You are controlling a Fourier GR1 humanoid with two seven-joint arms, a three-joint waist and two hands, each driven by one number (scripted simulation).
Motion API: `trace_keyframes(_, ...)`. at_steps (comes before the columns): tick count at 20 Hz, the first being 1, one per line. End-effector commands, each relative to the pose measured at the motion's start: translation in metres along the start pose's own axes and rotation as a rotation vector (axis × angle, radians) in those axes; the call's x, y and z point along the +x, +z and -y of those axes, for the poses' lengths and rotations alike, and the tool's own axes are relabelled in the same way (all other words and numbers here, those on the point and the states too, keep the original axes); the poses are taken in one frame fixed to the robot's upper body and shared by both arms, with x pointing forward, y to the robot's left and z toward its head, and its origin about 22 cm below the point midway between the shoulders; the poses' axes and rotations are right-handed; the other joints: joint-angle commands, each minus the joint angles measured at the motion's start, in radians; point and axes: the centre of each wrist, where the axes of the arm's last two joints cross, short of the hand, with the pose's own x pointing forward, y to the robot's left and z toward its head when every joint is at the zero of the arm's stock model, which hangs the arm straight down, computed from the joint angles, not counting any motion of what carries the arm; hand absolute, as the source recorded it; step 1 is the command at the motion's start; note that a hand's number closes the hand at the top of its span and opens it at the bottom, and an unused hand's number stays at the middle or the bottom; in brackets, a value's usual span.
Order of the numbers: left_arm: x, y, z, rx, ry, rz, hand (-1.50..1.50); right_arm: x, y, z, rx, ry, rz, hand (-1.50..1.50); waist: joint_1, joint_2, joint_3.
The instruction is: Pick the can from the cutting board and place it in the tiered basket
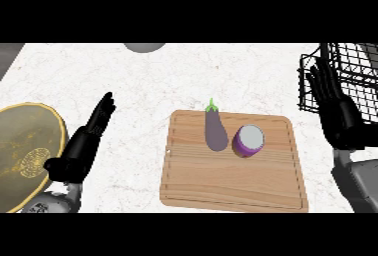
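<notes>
Wooden board [232, 165] lies at centre, with the purple can [249, 140] on its upper part, toward one o'clock, touching nothing but the board; an eggplant [215, 129] lies just beside it at nine o'clock. Basket [347, 65] sits at two o'clock. Right hand [339, 117] beside it and left hand [85, 140] at nine o'clock both show straight fingers, holding nothing. Yellow plate [26, 155] lies far left.

We count one wooden cutting board [229, 185], one purple can [249, 140], one eggplant [215, 130], one gold plate [26, 155], one black wire basket [347, 75], one grey round object [145, 47] at the top edge, and two hands.
</notes>
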Motion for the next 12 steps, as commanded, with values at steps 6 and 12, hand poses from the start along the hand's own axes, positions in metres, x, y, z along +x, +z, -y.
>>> trace_keyframes(6, 0.011, -0.023, -0.003, 0.211, -0.022, 0.031, 0.0, 0.038, -0.035, 0.043, 0.084, -0.492, 0.232, 1.5, -0.007, -0.021, -0.003)
trace_keyframes(12, 0.008, -0.014, 0.018, 0.153, 0.044, -0.038, 0.0, -0.025, -0.003, 0.007, 0.199, -0.8, -0.025, -1.5, 0.007, -0.021, -0.002)
